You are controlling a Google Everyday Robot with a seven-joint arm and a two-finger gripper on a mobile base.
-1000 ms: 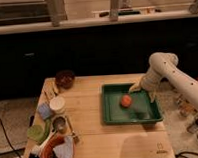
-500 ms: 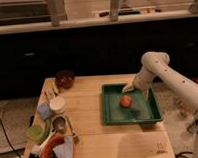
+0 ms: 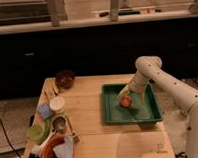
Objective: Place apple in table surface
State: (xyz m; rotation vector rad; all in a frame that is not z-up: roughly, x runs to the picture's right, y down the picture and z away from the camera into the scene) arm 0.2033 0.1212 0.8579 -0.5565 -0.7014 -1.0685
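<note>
Behind the bench (image 3: 89, 109) runs a dark cabinet wall. We see that the gripper (image 3: 127, 96) has moved left and lower over the green tray (image 3: 112, 118), now open just above the apple (image 3: 125, 101) inside it. The jaws do not hold it yet; closing them probably comes next.

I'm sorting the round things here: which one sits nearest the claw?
The apple, inside the green tray, right at the claw. The dark bowl and pale cup sit far off to the left.

High front view, table surface (image 3: 87, 116), pincer (image 3: 127, 95) above tray (image 3: 145, 110)
</note>
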